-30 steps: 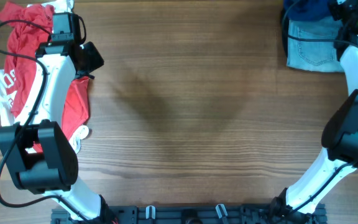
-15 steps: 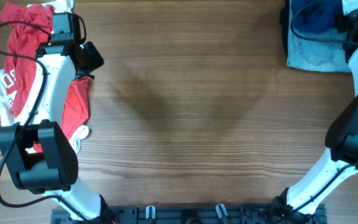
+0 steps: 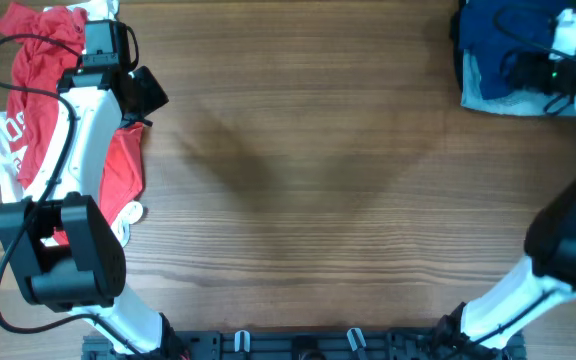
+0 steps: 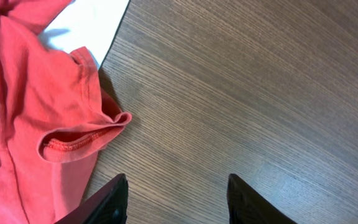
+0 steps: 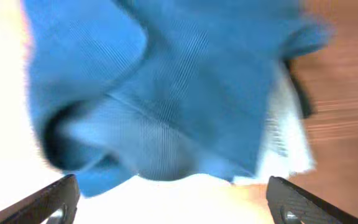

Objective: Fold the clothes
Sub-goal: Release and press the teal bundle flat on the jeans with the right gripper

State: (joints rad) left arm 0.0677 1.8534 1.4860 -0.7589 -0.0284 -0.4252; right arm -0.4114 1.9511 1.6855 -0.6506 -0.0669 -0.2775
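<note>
Jaws spread on both: left gripper has the red shirt at nine o'clock, right gripper the blue shirt at twelve.

On the table, the printed shirt lies at the far left corner, partly under the left arm. It overlaps a second garment, which shows past its far edge and along the table's left side. The left gripper hangs over bare table just right of that shirt's sleeve hem. At the far right corner, the short-sleeved shirt lies on top of a lower garment, whose near edge sticks out. The right gripper is above that pile.
</note>
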